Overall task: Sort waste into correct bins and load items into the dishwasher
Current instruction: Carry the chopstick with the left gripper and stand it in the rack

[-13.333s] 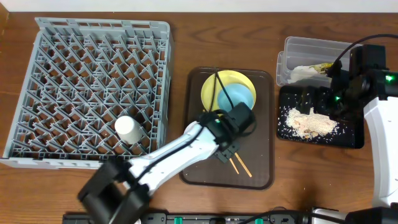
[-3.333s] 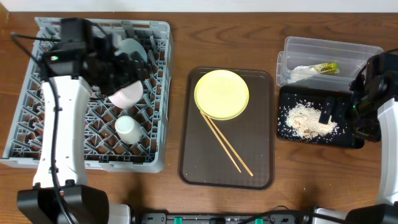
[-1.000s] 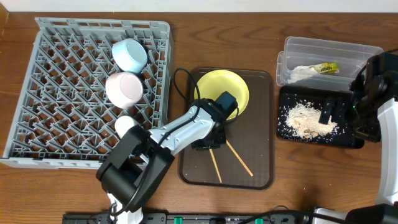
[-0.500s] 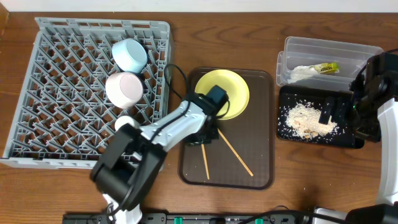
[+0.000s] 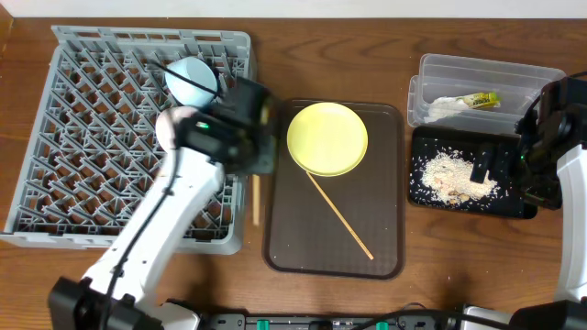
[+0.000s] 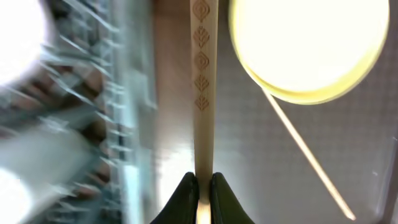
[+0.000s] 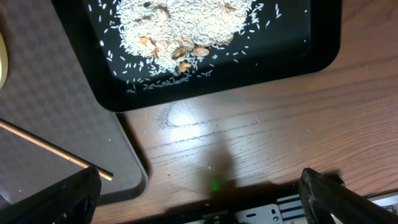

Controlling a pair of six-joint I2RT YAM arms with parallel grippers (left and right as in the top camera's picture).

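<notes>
My left gripper point(image 5: 256, 170) is shut on one wooden chopstick point(image 5: 256, 200), which hangs over the gap between the grey dishwasher rack point(image 5: 147, 35) and the brown tray. The left wrist view shows that chopstick point(image 6: 204, 81) pinched between the fingertips point(image 6: 186, 190). Its twin point(image 5: 339, 214) lies diagonally on the tray below the yellow plate point(image 5: 327, 137). In the rack sit a light blue bowl point(image 5: 188, 81) and a pinkish bowl point(image 5: 171, 126), partly behind my arm. At the black bin point(image 5: 431, 139) with rice crumbs point(image 5: 449, 174), my right gripper point(image 5: 495, 167) stands open and empty.
The brown serving tray point(image 5: 312, 240) lies mid-table. The clear tub point(image 5: 486, 66) at the back right holds the green-yellow wrapper point(image 5: 479, 99) and a white scrap point(image 5: 445, 108). In the right wrist view, the black bin point(image 7: 298, 56) and the tray's corner point(image 7: 62, 124) sit over bare wood.
My left gripper has lifted one chopstick off the brown tray and carried it left to the rack's right edge. The right arm has not moved.
</notes>
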